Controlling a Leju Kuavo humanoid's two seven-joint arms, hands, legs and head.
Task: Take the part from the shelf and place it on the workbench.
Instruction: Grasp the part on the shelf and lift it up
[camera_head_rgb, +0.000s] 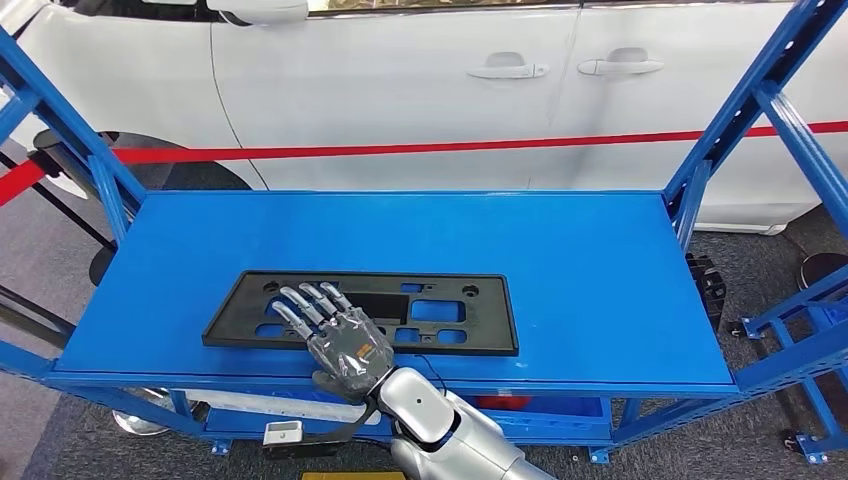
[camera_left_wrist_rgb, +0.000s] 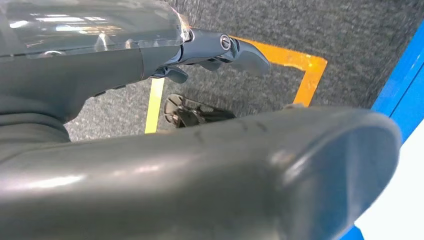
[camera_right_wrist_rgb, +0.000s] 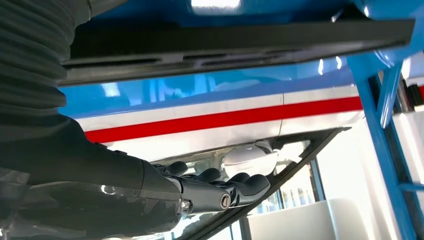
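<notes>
Shelf (camera_head_rgb: 600, 270), blue, spans beneath and beyond the right hand (camera_head_rgb: 335, 335); white car (camera_head_rgb: 420, 90) and red barrier tape (camera_head_rgb: 400, 149) behind. Black part (camera_head_rgb: 455, 312) lies flat on it, under the hand's spread fingers. Contact cannot be confirmed. Left hand (camera_left_wrist_rgb: 220, 50) hangs over grey carpet, holding nothing.

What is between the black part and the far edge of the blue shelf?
Nothing. In the head view, only bare blue shelf lies beyond the black part.
</notes>
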